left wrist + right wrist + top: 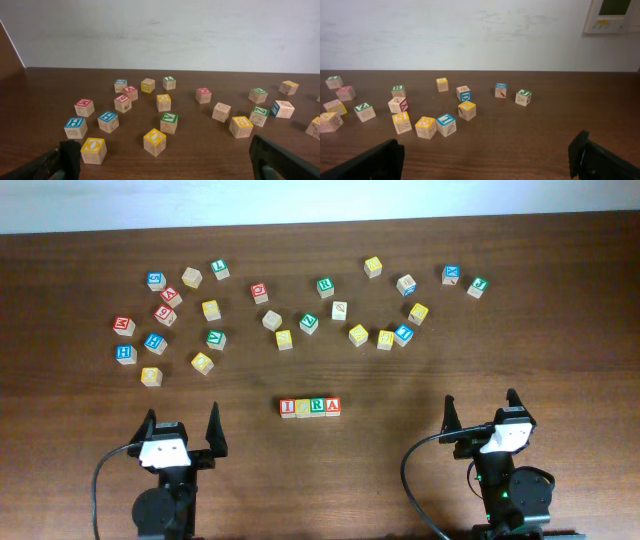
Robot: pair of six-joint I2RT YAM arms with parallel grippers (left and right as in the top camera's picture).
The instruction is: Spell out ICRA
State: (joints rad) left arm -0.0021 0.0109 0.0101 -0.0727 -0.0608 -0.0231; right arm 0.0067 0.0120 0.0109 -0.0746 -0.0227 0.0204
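Wooden cubes, four in a touching line, spell ICRA on the table; that row sits between my left gripper and my right gripper, roughly level with the fingertips and well apart from both; both pairs of jaws are spread wide, pinching nothing; beyond, I count twenty-six loose letter cubes, scattered.

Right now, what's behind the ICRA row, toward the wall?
Behind the ICRA row: bare table, then loose letter cubes, nearest a yellow cube. Overhead, nothing there is covered.
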